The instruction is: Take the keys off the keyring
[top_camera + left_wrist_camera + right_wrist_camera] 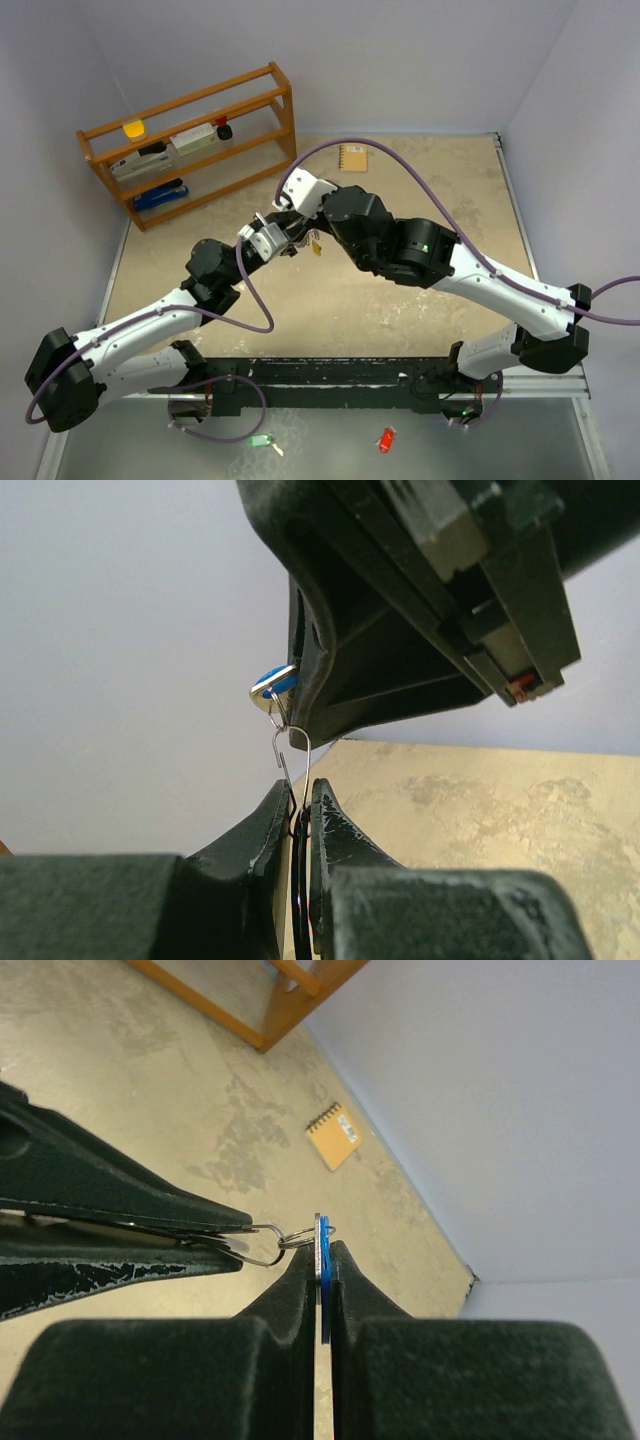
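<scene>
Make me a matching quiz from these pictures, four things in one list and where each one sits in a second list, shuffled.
Things:
1. blue key
2. wire ring
3. notebook
4. green tag

Places:
A. on the grey ledge on the near side of the arm bases
B. pinched in the right gripper
C. flat on the table by the far wall
D. pinched in the left gripper

Pairs: 1-B, 2-D, 3-C, 4-A
</scene>
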